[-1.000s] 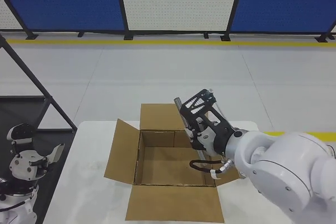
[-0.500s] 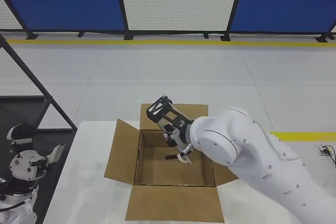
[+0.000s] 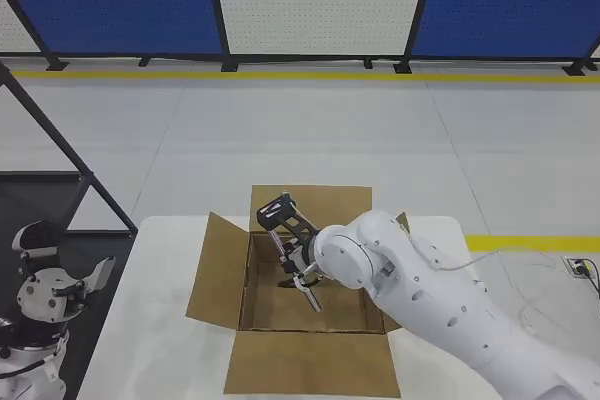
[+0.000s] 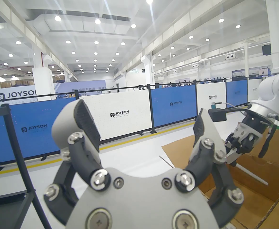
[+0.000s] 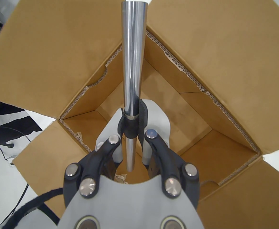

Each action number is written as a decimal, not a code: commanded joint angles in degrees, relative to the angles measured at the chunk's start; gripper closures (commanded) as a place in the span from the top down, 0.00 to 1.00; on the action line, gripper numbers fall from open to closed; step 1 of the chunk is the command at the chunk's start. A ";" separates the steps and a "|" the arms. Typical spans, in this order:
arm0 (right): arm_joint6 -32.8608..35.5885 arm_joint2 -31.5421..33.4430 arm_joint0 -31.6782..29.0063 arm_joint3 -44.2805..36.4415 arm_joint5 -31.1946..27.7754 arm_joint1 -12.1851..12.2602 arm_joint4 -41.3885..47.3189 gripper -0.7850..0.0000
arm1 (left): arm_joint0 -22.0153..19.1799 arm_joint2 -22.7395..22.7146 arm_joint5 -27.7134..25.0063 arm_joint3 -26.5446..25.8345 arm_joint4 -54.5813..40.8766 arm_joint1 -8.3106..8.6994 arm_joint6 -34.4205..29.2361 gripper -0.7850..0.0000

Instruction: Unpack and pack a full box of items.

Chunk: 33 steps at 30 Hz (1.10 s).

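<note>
Left gripper (image 4: pixel 142 129) sits off the table's left edge, fingers spread wide, holding nothing. Cardboard box (image 3: pixel 310 365) stands on the white table (image 3: pixel 150 330), all four flaps folded outward. Right gripper (image 5: pixel 132 122) is over the box opening, toward its far wall, pinching a shiny metal tube (image 5: pixel 132 48) that juts past the fingertips.
</note>
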 commanded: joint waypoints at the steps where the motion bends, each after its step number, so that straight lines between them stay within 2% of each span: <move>1: 0.54 -0.83 0.13 1.15 -0.08 -0.53 -0.71 0.00 | 0.00 0.00 0.00 0.00 0.00 0.00 0.00 1.00; 4: 3.61 -1.76 1.14 2.93 -2.03 -1.27 -0.92 0.00 | 0.00 0.00 0.00 0.00 0.00 0.00 0.00 1.00; 16: 3.61 -1.76 1.14 2.93 -2.03 -1.27 -0.92 0.00 | 0.00 0.00 0.00 0.00 0.00 0.00 0.00 1.00; 24: 4.63 -4.38 0.81 7.95 -6.63 -2.83 -4.37 0.00 | 0.00 0.00 0.00 0.00 0.00 0.00 0.00 1.00; 33: 5.36 -7.04 1.51 17.74 -15.49 -5.57 -5.28 0.00 | 0.00 0.00 0.00 0.00 0.00 0.00 0.00 1.00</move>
